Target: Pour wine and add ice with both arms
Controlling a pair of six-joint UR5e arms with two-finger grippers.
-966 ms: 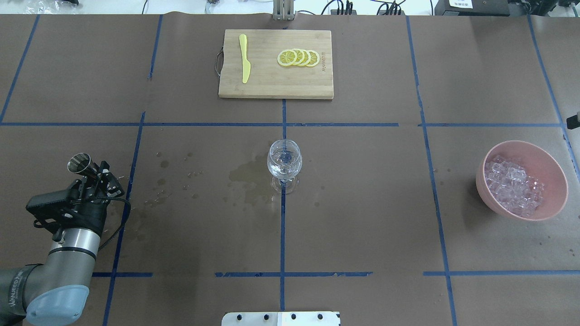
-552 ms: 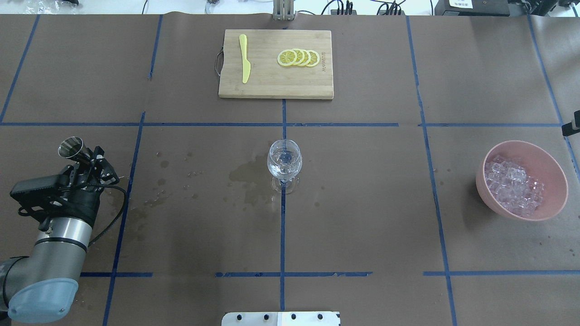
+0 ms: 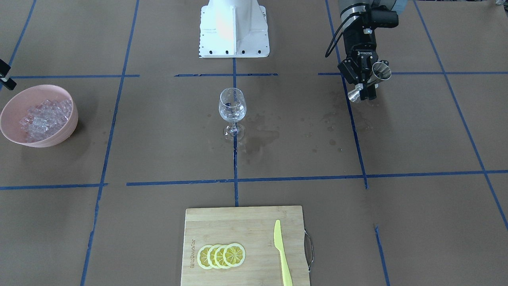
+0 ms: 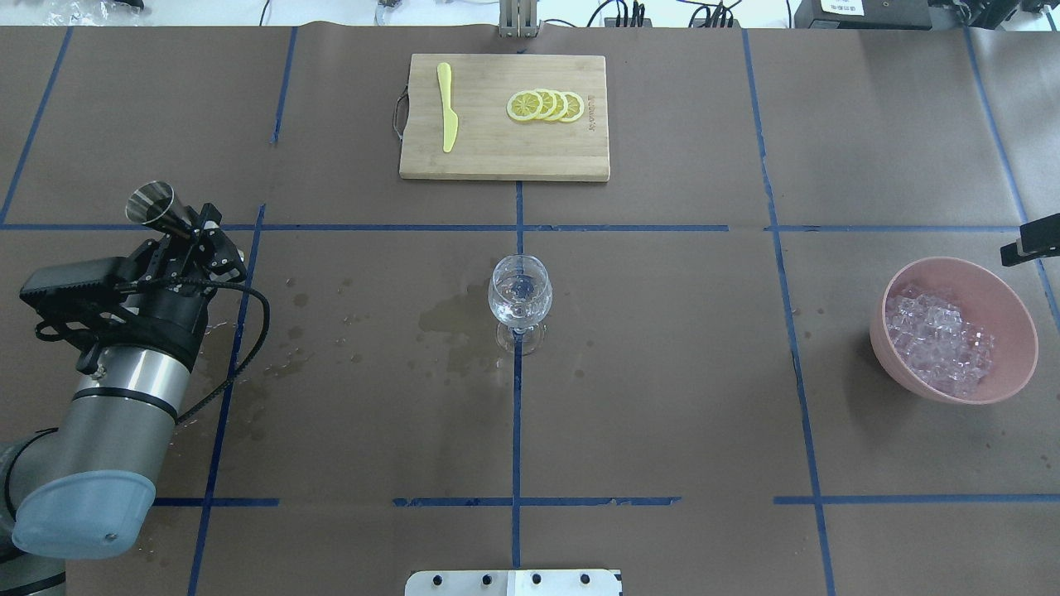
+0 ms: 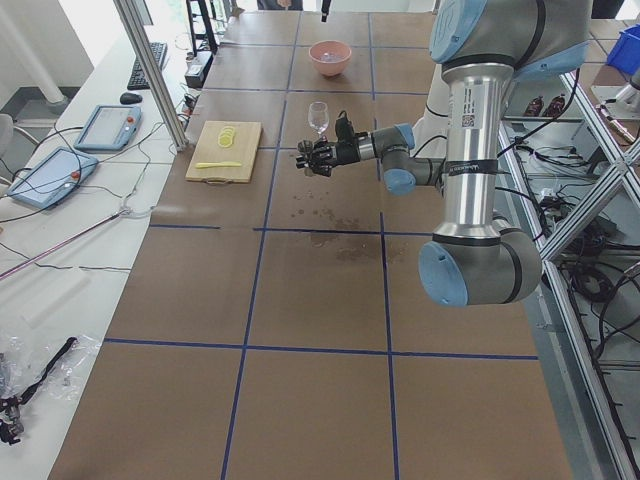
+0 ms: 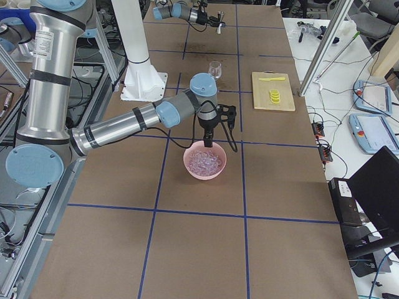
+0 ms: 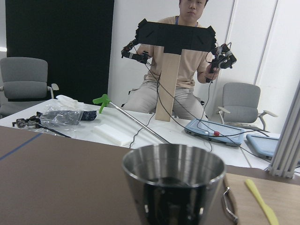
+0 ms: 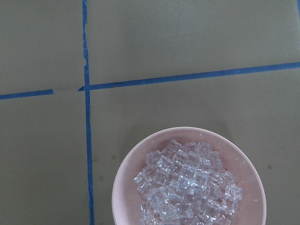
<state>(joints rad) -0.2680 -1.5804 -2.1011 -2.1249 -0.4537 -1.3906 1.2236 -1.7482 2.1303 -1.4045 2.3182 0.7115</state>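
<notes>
My left gripper is shut on a steel jigger and holds it tilted above the table at the left; in the front view the left gripper and the jigger are at the upper right. The jigger's mouth is low in the left wrist view. The stemmed glass stands at the centre; the wine in it is barely visible. Ice fills a pink bowl at the right. My right gripper hangs over the bowl; it is open. The right wrist view shows the ice, no fingers.
A wooden cutting board at the far centre holds a yellow knife and lemon slices. Wet stains spot the brown paper left of the glass. The white pedestal base stands at the robot's side.
My left gripper has carried the jigger away from the robot, toward the far side of the table. A black part of my right arm has moved in from the right edge toward the bowl.
</notes>
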